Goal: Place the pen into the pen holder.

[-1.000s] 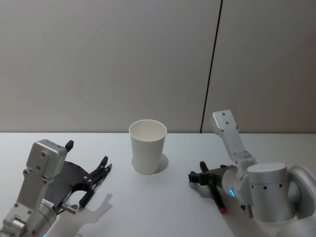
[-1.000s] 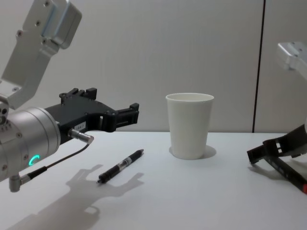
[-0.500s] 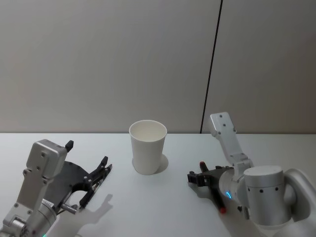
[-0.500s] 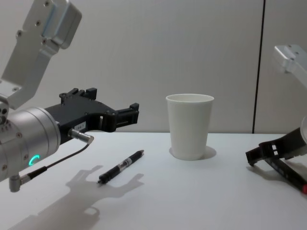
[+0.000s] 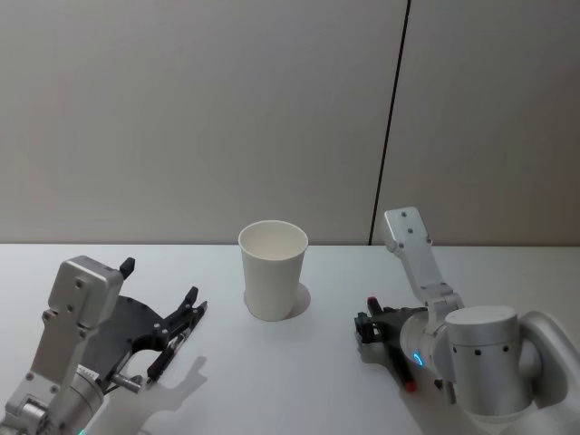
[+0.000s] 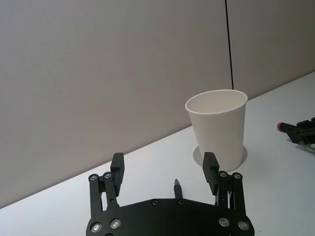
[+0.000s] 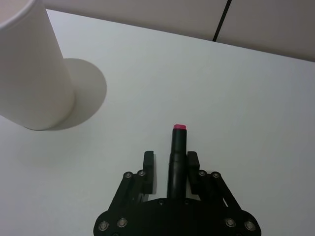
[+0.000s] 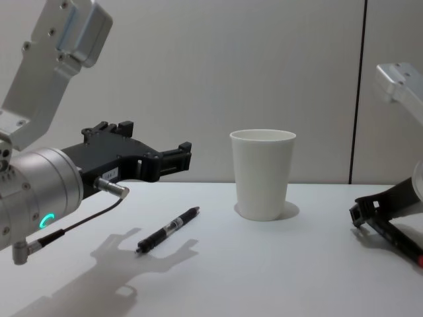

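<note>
Right wrist view: my right gripper sits low over the white table, jaws narrowed astride a dark cylindrical pen with a pink-red end cap. A gap shows on one side, so I judge the pen unclamped. Against half a second ago, this gripper has stayed about where it was, its jaws closing in around the pen, clear of the plain white tapered paper cup, which stands upright and well apart. The pen lies as it did, so a grasp is being set and nothing is lifted. My left gripper hovers, spread wide, above a slim black pen lying flat. No writing is legible; a small label on the left gripper body is unreadable.
</note>
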{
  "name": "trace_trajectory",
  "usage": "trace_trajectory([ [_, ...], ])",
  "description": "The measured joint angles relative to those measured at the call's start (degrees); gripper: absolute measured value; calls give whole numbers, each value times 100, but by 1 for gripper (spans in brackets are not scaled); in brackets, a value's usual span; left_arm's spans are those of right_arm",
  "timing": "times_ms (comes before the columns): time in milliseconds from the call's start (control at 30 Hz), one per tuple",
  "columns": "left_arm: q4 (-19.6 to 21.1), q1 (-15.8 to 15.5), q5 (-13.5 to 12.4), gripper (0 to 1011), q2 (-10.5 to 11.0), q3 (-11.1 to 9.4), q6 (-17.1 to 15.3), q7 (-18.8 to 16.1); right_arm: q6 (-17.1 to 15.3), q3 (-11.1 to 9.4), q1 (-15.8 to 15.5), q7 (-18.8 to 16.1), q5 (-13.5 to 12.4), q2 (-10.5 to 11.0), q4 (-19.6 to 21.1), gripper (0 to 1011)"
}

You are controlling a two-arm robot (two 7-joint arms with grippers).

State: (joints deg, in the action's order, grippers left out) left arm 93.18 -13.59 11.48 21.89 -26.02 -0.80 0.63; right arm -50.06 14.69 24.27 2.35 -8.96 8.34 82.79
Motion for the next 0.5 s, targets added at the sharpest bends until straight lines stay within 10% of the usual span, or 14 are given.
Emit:
trace_trajectory([
  [233,0,0,0,1003,0,0,0,0,5,-1,-3,1,8,-2,-6,207],
  [500,0,0,0,1003,0,0,0,0,9,-2,-5,3,12,-5,-11,196],
])
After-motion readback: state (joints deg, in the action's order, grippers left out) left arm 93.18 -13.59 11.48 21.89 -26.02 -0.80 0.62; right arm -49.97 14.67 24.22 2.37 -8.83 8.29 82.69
